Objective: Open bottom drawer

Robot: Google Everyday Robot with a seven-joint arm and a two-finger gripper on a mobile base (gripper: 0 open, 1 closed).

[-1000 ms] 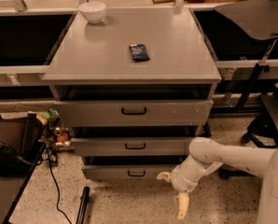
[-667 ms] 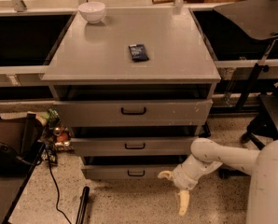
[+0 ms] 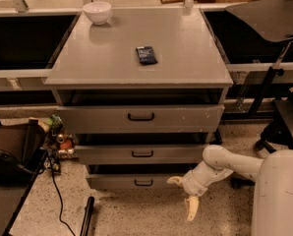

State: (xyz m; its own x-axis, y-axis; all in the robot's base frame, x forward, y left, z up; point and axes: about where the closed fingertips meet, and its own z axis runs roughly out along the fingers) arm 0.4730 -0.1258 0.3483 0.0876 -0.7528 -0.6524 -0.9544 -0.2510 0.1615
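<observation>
Approach step. Gripper (image 3: 184,195) hangs low, just right of the bottom drawer (image 3: 112,182), fingers spread, holding nothing. Drawer sits lowest in the cabinet (image 3: 181,43), handle (image 3: 143,182) untouched. Next, probably: swing left, set fingers around handle, close, pull straight out.

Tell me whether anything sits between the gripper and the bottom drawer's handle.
Nothing visible does. The gripper hangs open low by the right end of the bottom drawer, and only bare drawer front separates it from the small black handle. The black rod on the floor lies on the far side.
</observation>
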